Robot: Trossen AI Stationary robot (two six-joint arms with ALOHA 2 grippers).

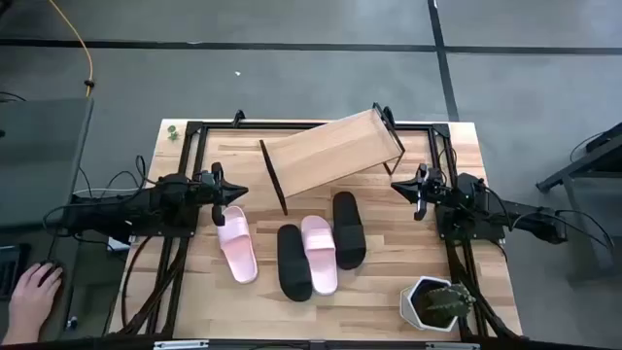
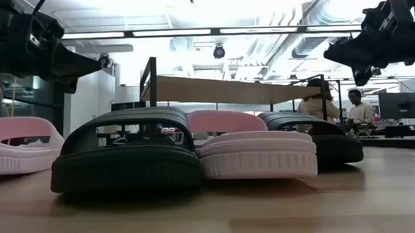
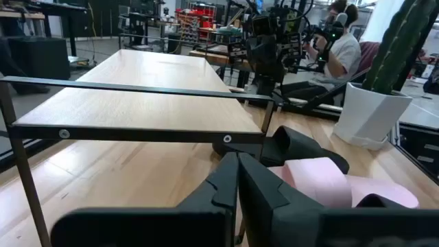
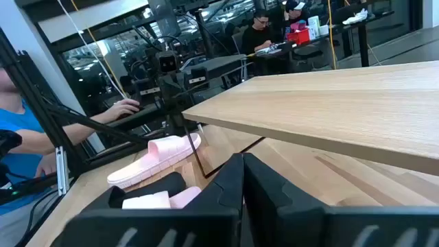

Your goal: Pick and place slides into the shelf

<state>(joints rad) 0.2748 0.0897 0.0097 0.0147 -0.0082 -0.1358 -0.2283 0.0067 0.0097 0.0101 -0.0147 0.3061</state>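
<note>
Several slides lie flat on their soles on the wooden table: a pink one (image 1: 236, 249) at the left, then a black one (image 1: 293, 262), a pink one (image 1: 319, 255) and a black one (image 1: 348, 229) side by side. The shelf (image 1: 332, 152), a slanted light-wood board on a thin black frame, stands behind them at the far side, bare. My left gripper (image 1: 239, 193) hangs shut above the table's left, over the left pink slide's far end. My right gripper (image 1: 397, 184) hangs shut at the shelf's right end. Neither touches anything.
A potted cactus in a white pot (image 1: 437, 303) stands at the near right corner. A person's hand (image 1: 34, 295) rests off the table's left side. People sit in the room beyond (image 2: 358, 110). Black frame rails (image 1: 185, 165) run along the table's left, right and far sides.
</note>
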